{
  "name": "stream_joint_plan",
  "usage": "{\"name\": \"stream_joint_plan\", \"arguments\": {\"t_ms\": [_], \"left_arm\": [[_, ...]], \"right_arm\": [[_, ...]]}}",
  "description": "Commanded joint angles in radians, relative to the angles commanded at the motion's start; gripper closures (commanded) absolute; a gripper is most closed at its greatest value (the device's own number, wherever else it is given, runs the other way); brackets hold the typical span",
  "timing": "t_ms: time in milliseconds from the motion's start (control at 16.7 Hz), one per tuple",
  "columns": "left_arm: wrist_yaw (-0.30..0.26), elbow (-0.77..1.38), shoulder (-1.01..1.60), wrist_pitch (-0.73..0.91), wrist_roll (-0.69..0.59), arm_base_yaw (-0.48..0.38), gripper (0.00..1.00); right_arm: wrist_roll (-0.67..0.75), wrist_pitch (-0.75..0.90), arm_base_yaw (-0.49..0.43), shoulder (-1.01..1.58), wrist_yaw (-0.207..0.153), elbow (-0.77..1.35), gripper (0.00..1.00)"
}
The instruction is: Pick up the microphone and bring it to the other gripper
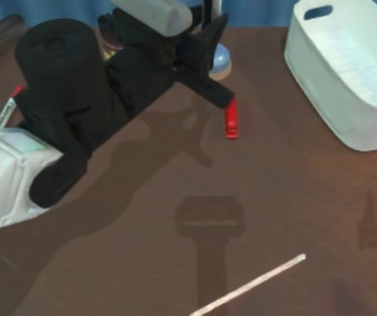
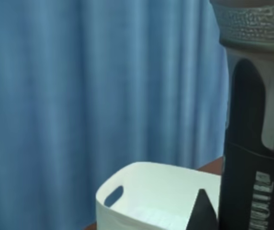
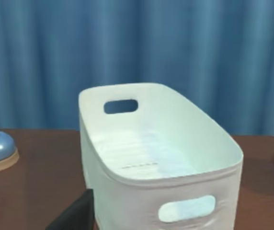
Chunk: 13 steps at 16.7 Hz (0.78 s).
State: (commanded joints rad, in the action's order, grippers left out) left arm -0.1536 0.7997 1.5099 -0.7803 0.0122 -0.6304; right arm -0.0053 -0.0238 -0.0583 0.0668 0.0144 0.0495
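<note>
Left hand [image 1: 223, 60] is up high over the back of the worktop [image 1: 175, 171], left of centre, and looks clamped on the microphone [image 2: 254, 143]. In the left wrist view the black handle runs along the right edge beside one finger [image 2: 201, 211], silver mesh head at the end away from the finger. Curtain and basket sit behind it, so I judge it lifted clear. I can't pick the microphone out from the top view; the arm hides it. Its long axis runs across the fingers, not along them. The right arm isn't visible from above. The right hand [image 3: 77, 218] shows only as one dark finger edge in its own wrist view, so I can't tell if it is wide or narrow. That camera faces the white basket [image 3: 161, 158], which puts the hand on the right side of the worktop, so the handover direction is rightward from the left hand, and the left arm is the one carrying. The basket [image 1: 347, 72] at back right is empty. A blue bell [image 1: 220, 58] sits under the left hand, with a red stapler [image 1: 231, 122] just in front of it. A marker [image 1: 7, 108] lies at far left.
</note>
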Motion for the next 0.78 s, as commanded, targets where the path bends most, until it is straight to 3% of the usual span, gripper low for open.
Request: {"name": "stream_joint_plan", "arguments": {"t_ms": [780], "left_arm": [[0.0,0.0,0.0,0.0,0.0,0.0,1.0]], "right_arm": [[-0.012,-0.317,-0.604,0.915,0.167,0.59,0.0]]}}
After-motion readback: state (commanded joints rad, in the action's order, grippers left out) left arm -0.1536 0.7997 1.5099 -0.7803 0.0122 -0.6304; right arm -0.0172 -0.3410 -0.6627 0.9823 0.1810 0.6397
